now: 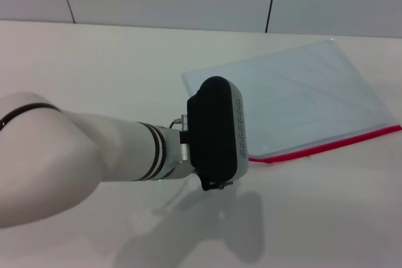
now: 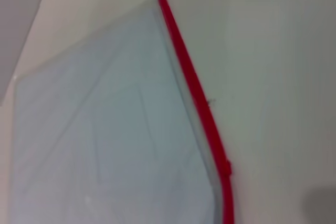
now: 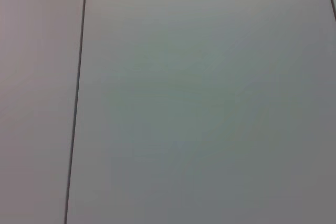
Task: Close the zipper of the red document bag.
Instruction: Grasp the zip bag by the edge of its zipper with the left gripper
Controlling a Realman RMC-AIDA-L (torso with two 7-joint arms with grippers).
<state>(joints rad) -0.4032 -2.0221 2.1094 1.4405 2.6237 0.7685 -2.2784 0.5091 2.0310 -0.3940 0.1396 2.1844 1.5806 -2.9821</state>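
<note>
Head view first: the red document bag (image 1: 301, 95) lies flat on the counter (image 1: 94, 67), off to the robot's right and toward the far side, turned at a slant. Its zipper (image 1: 326, 144) runs along the near long edge, a thin red line facing the robot, which looks like a handy side to reach from. The left wrist view picks up that same strip (image 2: 197, 98), with a small bump low on it that may be the slider (image 2: 227, 167); it's too blurred to be sure.

Moving outward, the left arm reaches across the middle of the counter, and the left end effector (image 1: 213, 183) hangs just beside the bag's near left corner, the end of the zipper line. The black wrist housing (image 1: 215, 127) hides the fingers, so how wide they stand and whether they hold anything cannot be told. The right end effector is nowhere in sight; its camera shows only a pale panelled wall (image 3: 210, 98).
</note>
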